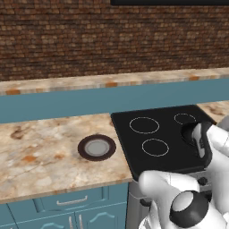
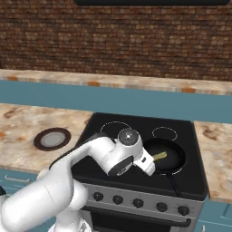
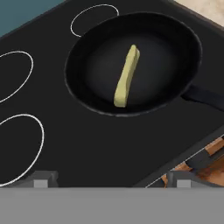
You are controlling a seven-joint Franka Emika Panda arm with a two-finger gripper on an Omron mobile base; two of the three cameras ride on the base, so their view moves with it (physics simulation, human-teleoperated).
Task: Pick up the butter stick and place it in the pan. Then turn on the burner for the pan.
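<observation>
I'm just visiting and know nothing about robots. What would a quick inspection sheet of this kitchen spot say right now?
Surface: black cooktop with white burner rings, set in a marbled counter.
Job's things: butter stick lies inside the pan; the pan sits on the cooktop's front right, handle towards the knobs.
Clutter: a brown-rimmed, grey-centred plate on the counter left of the cooktop.
Gripper: gripper above the cooktop's front, beside the pan, fingertips apart, holding nothing.
Cables: nothing seen.
Surroundings: brick wall, blue backsplash, blue cabinets below.
</observation>
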